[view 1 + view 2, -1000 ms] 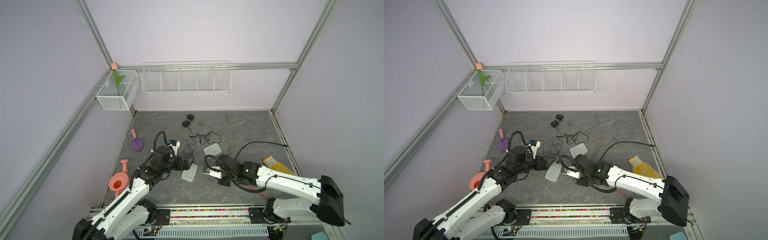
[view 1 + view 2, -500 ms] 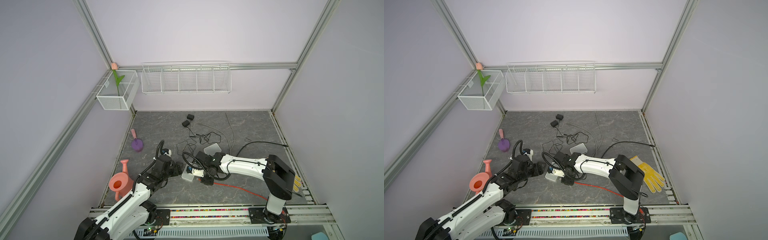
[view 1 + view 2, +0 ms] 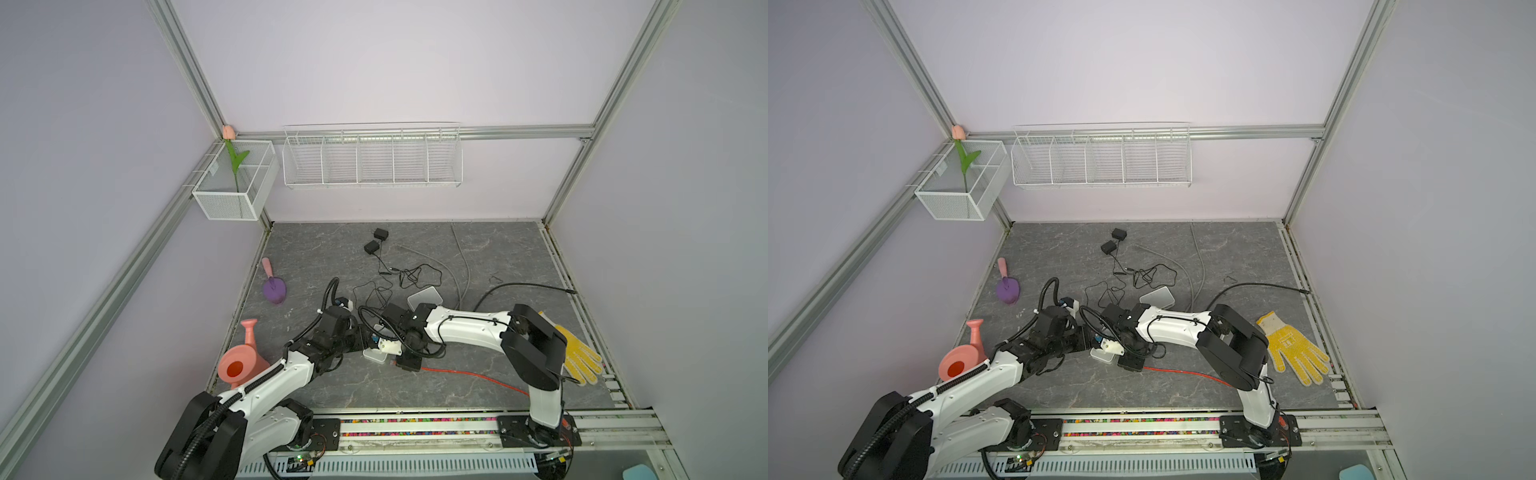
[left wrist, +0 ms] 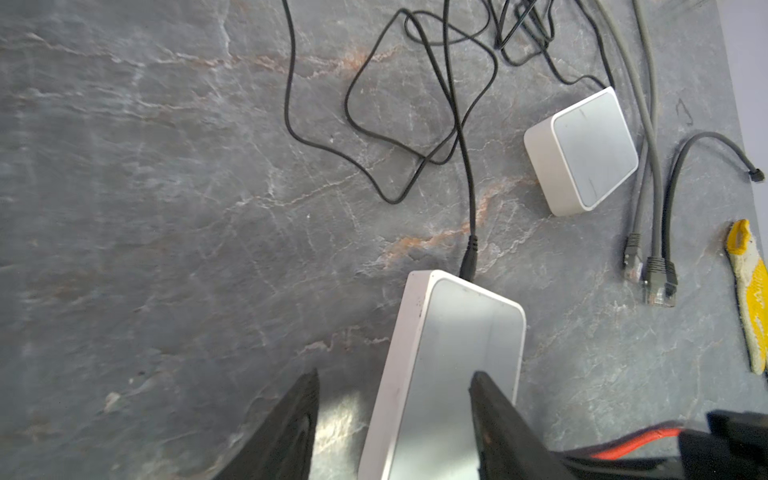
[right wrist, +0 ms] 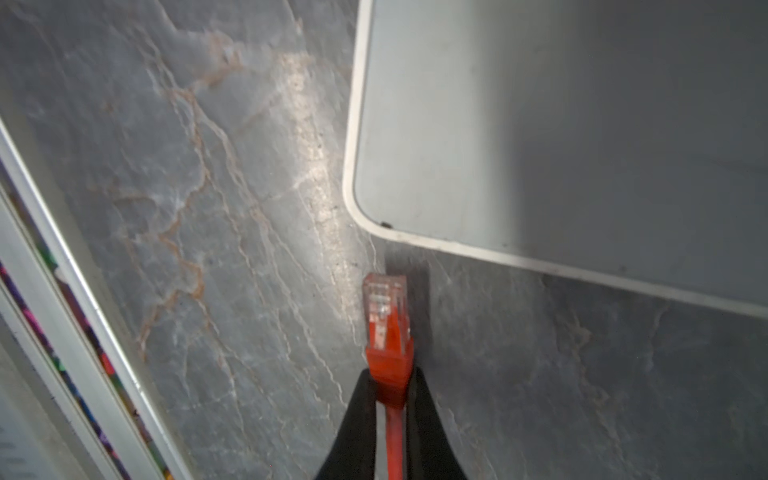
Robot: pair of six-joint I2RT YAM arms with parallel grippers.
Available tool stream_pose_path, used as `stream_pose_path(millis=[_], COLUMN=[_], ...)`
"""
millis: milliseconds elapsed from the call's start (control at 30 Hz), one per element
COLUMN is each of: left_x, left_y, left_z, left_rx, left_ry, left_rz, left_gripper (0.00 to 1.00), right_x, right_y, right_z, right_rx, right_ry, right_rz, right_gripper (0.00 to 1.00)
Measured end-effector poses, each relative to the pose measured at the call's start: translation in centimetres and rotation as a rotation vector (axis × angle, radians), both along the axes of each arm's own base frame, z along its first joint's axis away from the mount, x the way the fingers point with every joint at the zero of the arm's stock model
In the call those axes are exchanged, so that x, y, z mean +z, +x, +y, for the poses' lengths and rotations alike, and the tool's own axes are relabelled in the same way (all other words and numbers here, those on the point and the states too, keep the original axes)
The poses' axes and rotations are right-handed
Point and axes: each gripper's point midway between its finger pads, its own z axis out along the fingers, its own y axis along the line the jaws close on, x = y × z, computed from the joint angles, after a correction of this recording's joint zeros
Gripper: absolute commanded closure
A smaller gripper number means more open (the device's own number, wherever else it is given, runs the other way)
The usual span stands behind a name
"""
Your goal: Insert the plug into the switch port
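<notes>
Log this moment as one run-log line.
right gripper: shut on red plug | insertion: not yet, tip short of switch | left gripper: open over switch

The switch point(image 4: 453, 365), a flat white box with rounded corners and a glossy grey top, is lying flat near the front middle of the grey marbled tabletop point(image 4: 166, 208), with a black lead point(image 4: 466, 187) running into one short end. The plug point(image 5: 385, 316), a clear connector on a red boot and red cable, is being pinched at the boot by the right gripper point(image 5: 390, 380). Its tip is pointing at the switch's side close to a rounded corner, just short of it and not touching.
</notes>
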Motion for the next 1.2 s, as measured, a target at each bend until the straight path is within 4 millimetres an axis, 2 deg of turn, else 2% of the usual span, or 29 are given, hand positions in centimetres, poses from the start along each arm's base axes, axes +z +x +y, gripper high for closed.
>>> stream_pose_path(millis=[100,233,400,700,967,1200], left_x=[-0.9,-2.2,-2.2,-2.2,-2.1,-1.6], left_y=[-0.4,-1.0,-0.6,-0.7,-2.5,-2.7], left_z=[-0.5,-1.2,-2.0,-2.0,-1.6,-1.2], left_rx=[-0.024,-0.054,-0.073,-0.067,-0.071,-0.058], left_ry=[-0.016,-0.041,-0.084,-0.121,-0.156,-0.155], left_rz=[0.029,0.071,0.065,0.060,0.068,0.049], left_gripper=[0.49,0.59,0.66,0.68,0.68,0.68], right_x=[0.0,0.0,0.0,0.0,0.0,0.0], right_y=[0.1,0.2,0.4,0.5,0.3,0.1], right_z=[0.0,0.1,-0.1,0.0,1.1,1.6], right_rx=[-0.008,-0.018,-0.037,-0.043,-0.035,-0.028], right_ry=[0.002,0.003,-0.003,-0.017,0.007,0.010], right_rz=[0.003,0.003,0.007,0.021,0.024,0.023], right_gripper=[0.93,0.93,0.93,0.93,0.93,0.93])
